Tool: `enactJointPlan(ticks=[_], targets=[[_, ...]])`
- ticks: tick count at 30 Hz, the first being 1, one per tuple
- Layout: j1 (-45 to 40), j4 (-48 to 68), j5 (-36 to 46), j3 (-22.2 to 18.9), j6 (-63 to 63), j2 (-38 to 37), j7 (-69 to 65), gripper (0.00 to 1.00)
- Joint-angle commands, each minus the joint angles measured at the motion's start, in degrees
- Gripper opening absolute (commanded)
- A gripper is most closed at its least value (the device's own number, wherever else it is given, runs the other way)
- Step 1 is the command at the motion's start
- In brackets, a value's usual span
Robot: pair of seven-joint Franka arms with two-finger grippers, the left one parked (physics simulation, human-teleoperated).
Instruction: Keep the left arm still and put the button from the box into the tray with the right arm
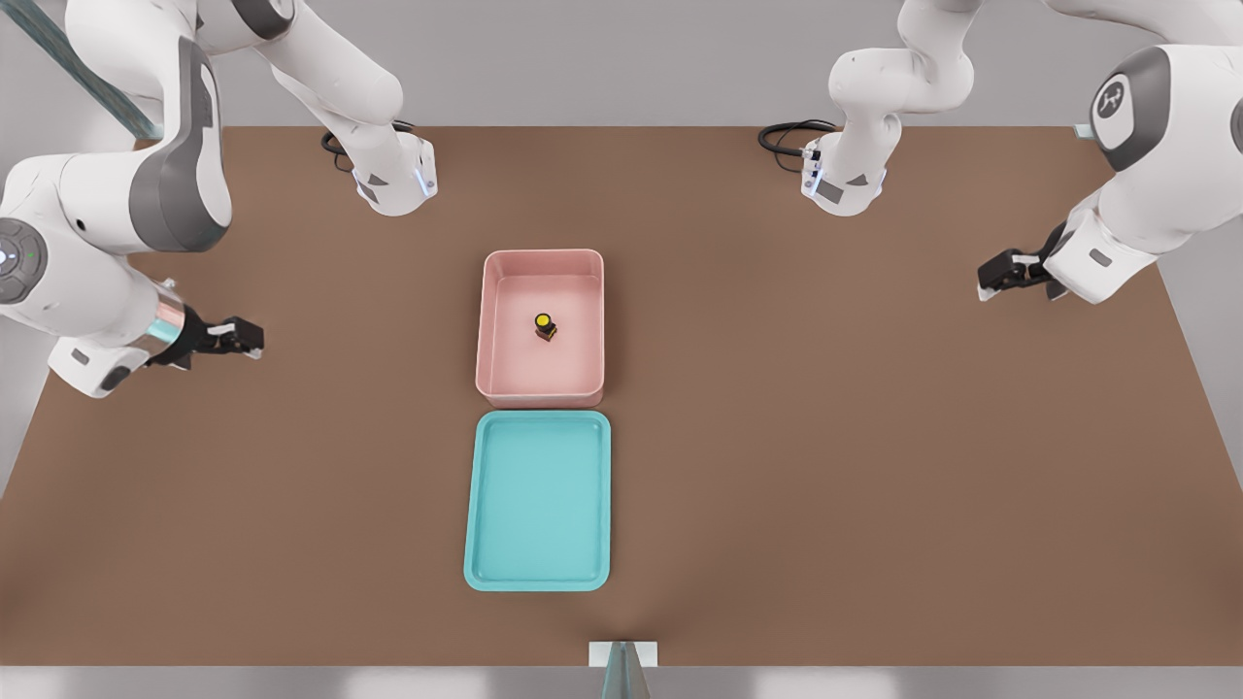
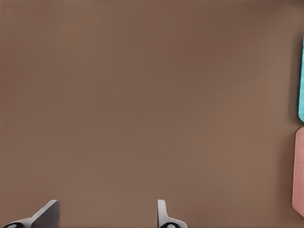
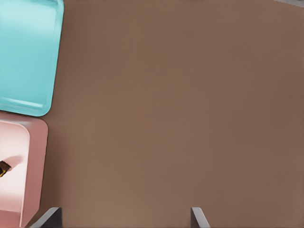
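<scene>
We see a brown tabletop [image 1: 855, 456] from above, with two containers set end to end down its middle. The pale pink box [image 1: 491, 330] lies farther from the camera, and the turquoise tray [image 1: 540, 505] lies nearer, with only a narrow strip of tabletop between their short ends. The button [image 1: 545, 324], a tiny yellow cap on a black body, stands near the middle of the box floor, away from all four walls. The tray holds nothing, so we judge that the task has not really begun: the reach, the grasp, the lift over the box wall and the release into the tray are all left to do. The right arm's claw [image 1: 238, 335] hovers over bare tabletop at the front view's left, well apart from the box and roughly level with it. In the right wrist view its two fingertips [image 3: 51, 217] sit spread wide with nothing between them, and the box corner with a sliver of the button shows at the frame's edge. Nothing lies on the tabletop between the claw and the box. In our judgement, the only obstacle is the raised wall of the box, which calls for a descent from above. A black cable [image 1: 791, 134] coils by the far arm base, clear of the work.
</scene>
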Motion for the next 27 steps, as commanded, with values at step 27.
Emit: enactJointPlan(ticks=[27], targets=[[54.9, -55.3, 3.4, -18.1, 73.2, -1.0, 73.5, 0.98]])
